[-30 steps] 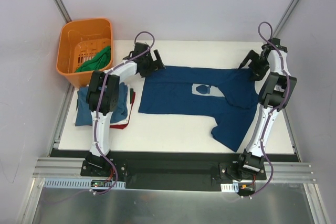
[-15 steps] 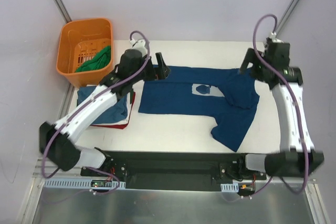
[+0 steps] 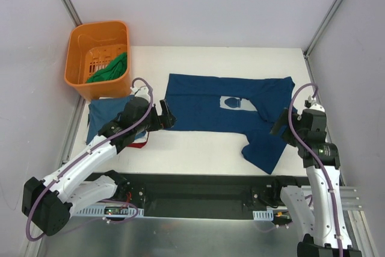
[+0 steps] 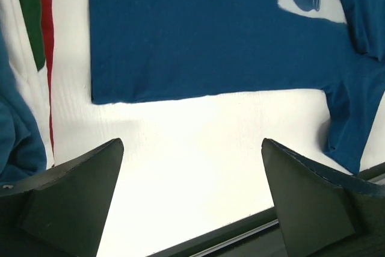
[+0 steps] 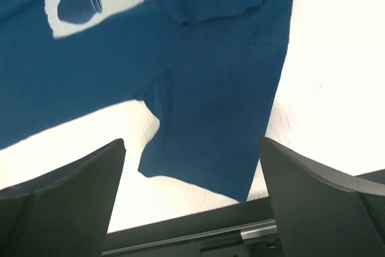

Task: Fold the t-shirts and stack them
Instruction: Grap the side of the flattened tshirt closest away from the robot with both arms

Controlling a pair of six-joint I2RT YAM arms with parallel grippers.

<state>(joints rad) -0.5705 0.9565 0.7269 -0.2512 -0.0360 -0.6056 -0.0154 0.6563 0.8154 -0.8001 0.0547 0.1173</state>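
A dark navy t-shirt (image 3: 210, 103) with a pale chest print (image 3: 234, 102) lies spread on the white table, one side trailing toward the near right (image 3: 264, 148). My left gripper (image 3: 165, 118) is open and empty above the shirt's near left corner. In the left wrist view (image 4: 191, 142) the shirt (image 4: 210, 34) lies beyond bare table. My right gripper (image 3: 278, 126) is open and empty beside the shirt's right side. In the right wrist view (image 5: 191, 142) it hangs over the trailing cloth (image 5: 210, 106). A folded stack, teal-blue shirt (image 3: 102, 118) on top, sits at the left.
An orange basket (image 3: 96, 52) at the far left corner holds a green shirt (image 3: 111, 67). Green (image 4: 27, 16), red (image 4: 47, 40) and white (image 4: 24, 88) edges of the stack show in the left wrist view. The table's dark front edge (image 5: 198, 227) is near.
Both arms have drawn back from the shirt's far corners toward the near side. The shirt's far edge now lies straight and flat, with both grippers clear of it.
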